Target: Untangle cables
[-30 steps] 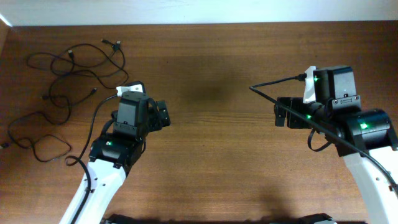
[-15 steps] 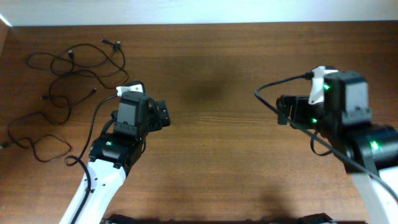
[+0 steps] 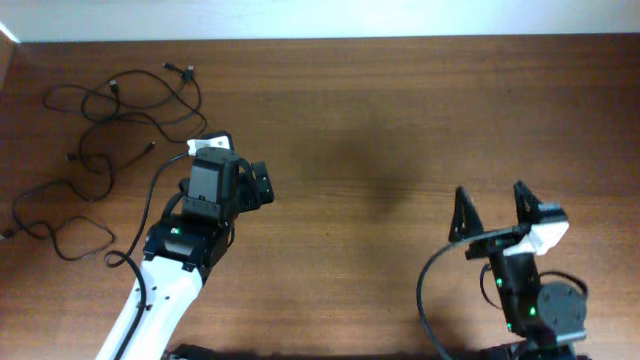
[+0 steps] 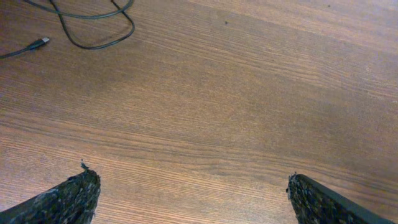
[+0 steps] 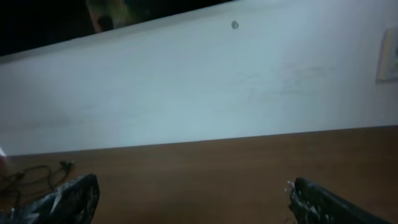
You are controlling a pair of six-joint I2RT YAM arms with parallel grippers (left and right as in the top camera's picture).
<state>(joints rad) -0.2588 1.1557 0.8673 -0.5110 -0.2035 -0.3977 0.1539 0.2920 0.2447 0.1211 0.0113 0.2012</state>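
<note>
- The brown wooden table (image 3: 380, 120) is backed by a white wall (image 5: 186, 93)
- The left gripper (image 3: 267, 187) is held low over the wood, jaws spread wide, nothing grasped
- The right gripper (image 3: 490, 195) is raised at the near right, jaws parted and empty
- The thin black cables (image 3: 110, 110) are laid in loose loops at the far left corner, touched by neither gripper

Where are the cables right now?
In the overhead view the cables lie loose in the far left corner of the table, beyond and left of the open left gripper, which is not touching them.
</note>
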